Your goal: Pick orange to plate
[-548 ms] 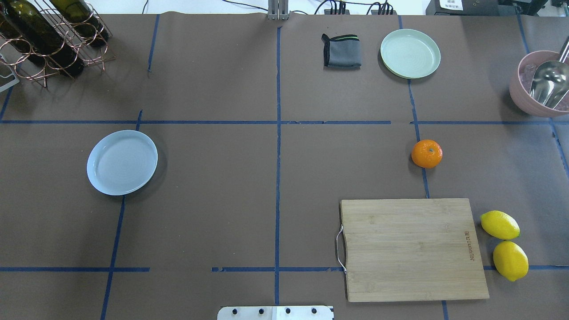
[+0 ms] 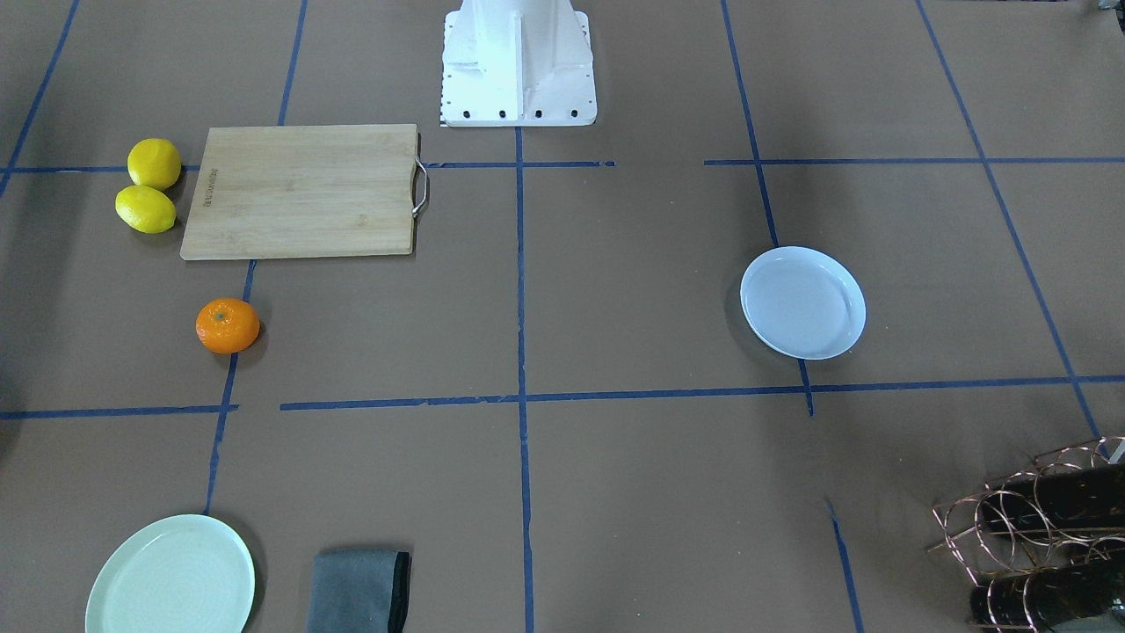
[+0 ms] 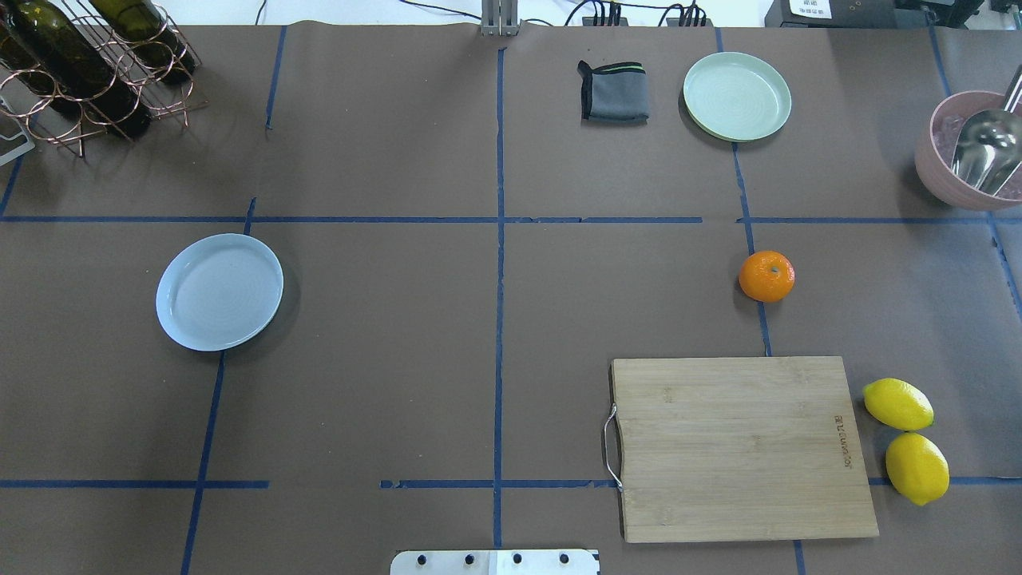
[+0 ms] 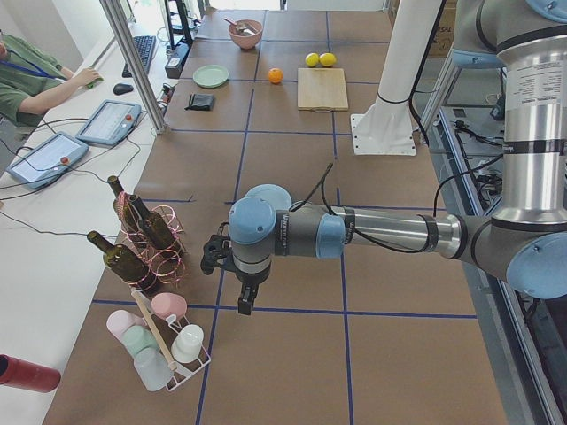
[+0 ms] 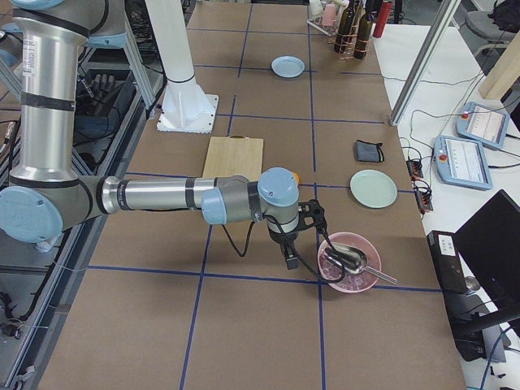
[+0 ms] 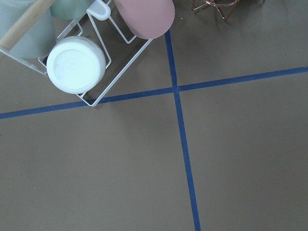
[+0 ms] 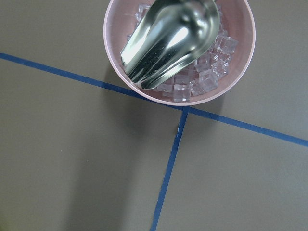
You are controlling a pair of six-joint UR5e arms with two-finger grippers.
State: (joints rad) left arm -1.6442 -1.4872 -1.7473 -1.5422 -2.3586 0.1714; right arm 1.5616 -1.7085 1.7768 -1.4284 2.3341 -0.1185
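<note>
The orange rests on the brown table beside a blue tape line, just beyond the cutting board; it also shows in the front-facing view. Far across the table lies the pale bluish-white plate, with nothing on it. Neither gripper appears in the overhead or front-facing views. In the exterior left view my left gripper hangs high beside the bottle rack, and it is open. My right gripper hovers next to the pink bowl, far from the orange, open too.
A wooden cutting board lies near the robot base, with two lemons beside it. A pale green plate and a folded grey cloth sit at the far edge. A pink bowl of ice with a metal scoop stands far right, a wine rack far left.
</note>
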